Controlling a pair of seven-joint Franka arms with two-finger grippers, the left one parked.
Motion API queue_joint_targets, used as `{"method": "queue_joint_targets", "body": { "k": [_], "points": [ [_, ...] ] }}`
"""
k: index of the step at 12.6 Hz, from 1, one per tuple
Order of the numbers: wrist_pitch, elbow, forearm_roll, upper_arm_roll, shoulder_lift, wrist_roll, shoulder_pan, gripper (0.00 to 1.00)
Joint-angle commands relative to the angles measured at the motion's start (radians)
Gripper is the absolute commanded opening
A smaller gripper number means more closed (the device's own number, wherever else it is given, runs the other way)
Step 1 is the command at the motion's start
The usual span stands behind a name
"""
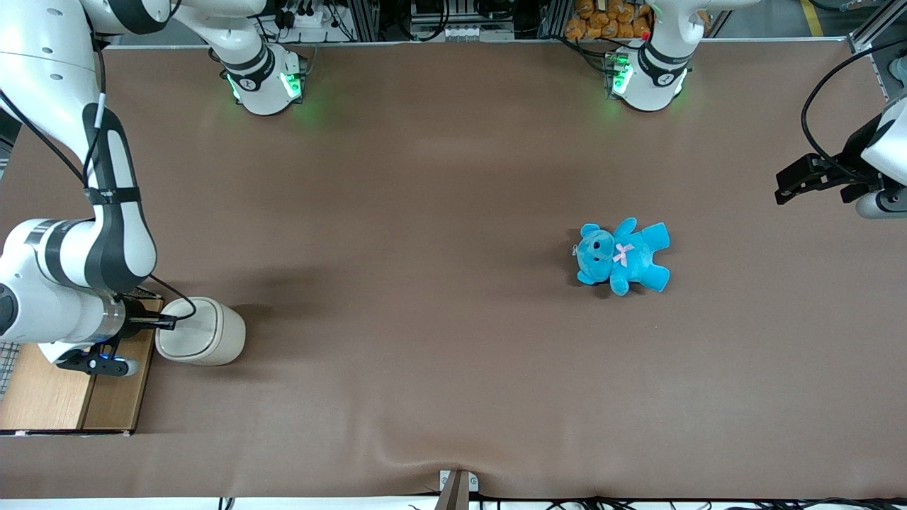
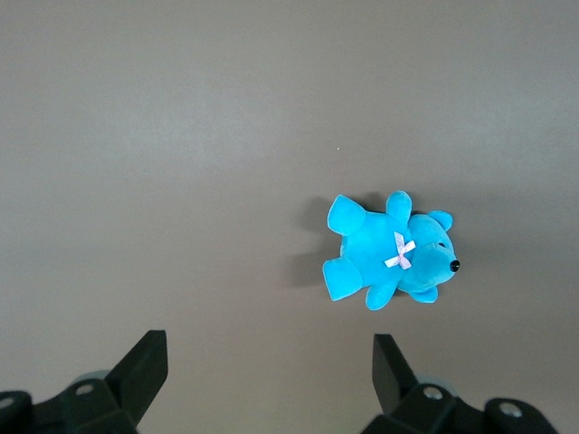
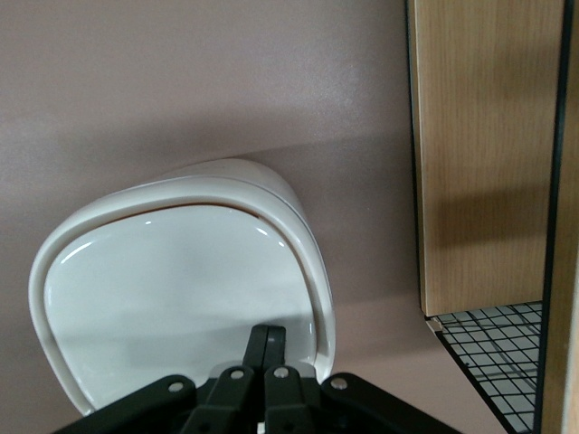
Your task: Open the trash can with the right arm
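The trash can (image 1: 205, 333) is a small cream-white rounded-square bin with a flat white lid (image 3: 181, 298). It stands at the working arm's end of the table, beside a wooden box. My right arm (image 1: 78, 269) reaches over that box. Its gripper (image 1: 170, 324) is shut, fingers pressed together with nothing between them. The fingertips (image 3: 268, 336) sit over the lid near its rim on the box side. I cannot tell whether they touch the lid. The lid lies flat in its rim.
A wooden box (image 1: 71, 389) with wire mesh (image 3: 498, 348) stands right beside the bin, under the arm's wrist. A blue teddy bear (image 1: 622, 256) lies on the brown table toward the parked arm's end; it also shows in the left wrist view (image 2: 389, 253).
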Motion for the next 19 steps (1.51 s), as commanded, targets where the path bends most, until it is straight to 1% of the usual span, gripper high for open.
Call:
{"method": "queue_joint_targets", "body": {
  "k": [1,4,5,6,7,10,15,17,19],
  "points": [
    [-0.033,-0.028,-0.004,0.006,-0.059,0.001,0.004,0.0],
    [-0.089,-0.028,-0.004,0.008,-0.133,0.0,0.005,0.0],
    [-0.117,-0.028,-0.004,0.008,-0.16,-0.011,0.005,0.18],
    [-0.134,-0.028,-0.004,0.009,-0.189,-0.014,0.001,0.78],
    [-0.142,-0.028,-0.004,0.009,-0.217,-0.015,0.004,1.0],
    [-0.203,-0.028,-0.004,0.011,-0.301,-0.029,0.008,1.0],
    [-0.356,-0.047,-0.001,0.011,-0.459,-0.032,0.005,1.0],
    [-0.381,-0.102,-0.001,0.009,-0.548,-0.032,0.004,1.0],
    [-0.442,-0.11,-0.001,0.008,-0.601,-0.02,0.007,1.0]
  ]
}}
